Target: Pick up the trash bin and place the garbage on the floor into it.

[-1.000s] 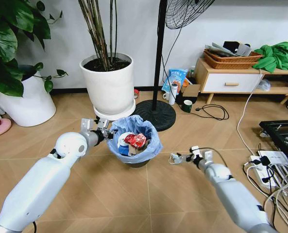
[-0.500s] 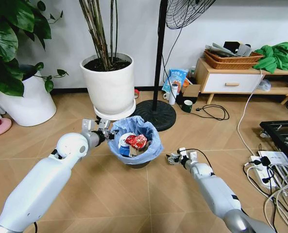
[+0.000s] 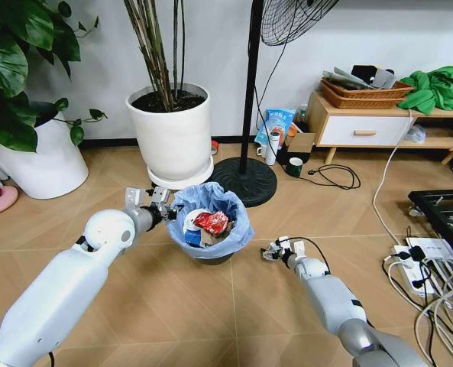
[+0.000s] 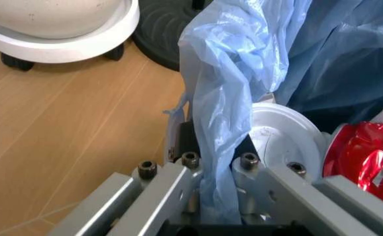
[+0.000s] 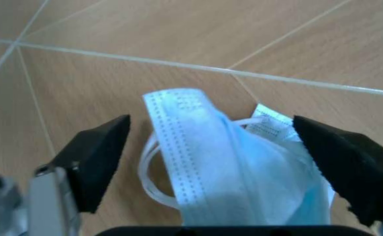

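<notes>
Right end effector [image 5: 218, 167]: black fingers spread wide, one either side of a crumpled light-blue pleated face mask [image 5: 224, 177] with white ear loops, nothing yet gripped. The mask lies flat on the light brown wood-look tile floor [image 5: 145, 34], just to the right of the bin in the head view.

Handling judgement: the mask is thin, soft and very light; it will fold and offer no resistance. The bunched pleated middle looks the soundest point of hold, since the loose loops could slip out.

Left end effector [image 4: 205, 196]: metal fingers closed on the crinkled light-blue plastic liner of the small round black trash bin [image 3: 211, 256]. The liner is slippery film and may slide, though the bin appears light.

Contents: a white round lid [image 4: 283, 142] and a crushed red can [image 4: 362, 157] rest inside, near the gripped edge.
</notes>
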Available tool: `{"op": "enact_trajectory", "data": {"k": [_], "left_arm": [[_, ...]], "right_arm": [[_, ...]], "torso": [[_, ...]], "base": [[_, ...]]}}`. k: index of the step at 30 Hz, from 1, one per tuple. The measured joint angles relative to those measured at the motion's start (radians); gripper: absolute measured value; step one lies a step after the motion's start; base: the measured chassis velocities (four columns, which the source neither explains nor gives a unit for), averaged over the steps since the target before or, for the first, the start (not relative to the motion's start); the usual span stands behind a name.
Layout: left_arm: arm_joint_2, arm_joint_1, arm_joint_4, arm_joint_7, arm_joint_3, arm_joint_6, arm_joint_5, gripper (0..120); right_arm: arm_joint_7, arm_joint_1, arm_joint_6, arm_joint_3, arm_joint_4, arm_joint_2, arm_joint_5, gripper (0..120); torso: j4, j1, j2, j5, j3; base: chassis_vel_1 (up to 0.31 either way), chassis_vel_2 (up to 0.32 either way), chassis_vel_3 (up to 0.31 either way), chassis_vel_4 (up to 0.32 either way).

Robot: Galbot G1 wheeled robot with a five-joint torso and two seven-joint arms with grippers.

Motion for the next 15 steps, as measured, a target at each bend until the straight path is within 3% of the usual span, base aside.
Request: {"op": "enact_trajectory", "data": {"k": [11,12,15], "left_arm": [[0.008,0.001,-0.011,0.001,0.0,0.0,-0.003,0],[0.011,0.001,-0.013,0.001,0.0,0.0,-0.004,0],[0.012,0.001,-0.014,0.001,-0.001,0.0,-0.004,0]], "right_arm": [[0.003,0.001,-0.002,0.022,-0.019,0.006,-0.017,53],[0.003,0.0,-0.002,0.024,-0.019,0.007,-0.02,45],[0.004,-0.001,-0.002,0.028,-0.023,0.008,-0.027,38]], "torso": [[0.0,0.0,0.0,0.0,0.0],[0.0001,0.0,0.0,0.0,0.0],[0.0,0.0,0.0,0.0,0.0]], "base": [[0.0,0.0,0.0,0.0],[0.0,0.0,0.0,0.0],[0.0,0.0,0.0,0.0]]}}
